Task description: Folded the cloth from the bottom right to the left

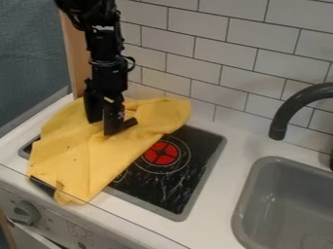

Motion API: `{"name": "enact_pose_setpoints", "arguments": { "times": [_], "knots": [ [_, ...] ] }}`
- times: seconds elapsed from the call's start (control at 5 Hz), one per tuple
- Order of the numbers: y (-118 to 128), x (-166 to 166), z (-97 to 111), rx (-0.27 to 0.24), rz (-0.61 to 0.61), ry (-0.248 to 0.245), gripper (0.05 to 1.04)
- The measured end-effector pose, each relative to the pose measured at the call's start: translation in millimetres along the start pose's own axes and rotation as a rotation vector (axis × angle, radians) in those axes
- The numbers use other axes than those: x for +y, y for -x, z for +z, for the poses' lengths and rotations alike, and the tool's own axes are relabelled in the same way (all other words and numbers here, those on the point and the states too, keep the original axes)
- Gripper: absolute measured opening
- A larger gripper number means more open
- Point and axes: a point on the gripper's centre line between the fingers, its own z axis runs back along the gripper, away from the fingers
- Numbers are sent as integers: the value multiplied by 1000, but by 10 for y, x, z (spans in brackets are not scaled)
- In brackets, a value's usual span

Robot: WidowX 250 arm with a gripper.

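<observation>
- Nearest the viewer, the yellow cloth (78,163) is trailing over the front edge of the counter (237,138), ahead of the pincer (108,128).
- Beside the pincer, toward the sink (280,206), the stove top (185,177) is lying bare; the bottom-right fold is seemingly nearing completion.
- Around the pincer, whose grip one cannot tell, creases are bunching; smoothing is probably remaining.
</observation>
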Motion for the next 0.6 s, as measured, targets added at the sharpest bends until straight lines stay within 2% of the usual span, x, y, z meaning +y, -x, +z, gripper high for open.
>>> {"name": "enact_pose_setpoints", "arguments": {
  "times": [0.4,0.6],
  "knots": [
    [69,16,428,-78,2,-16,999],
    [71,24,599,-112,-7,-49,999]
  ]
}}
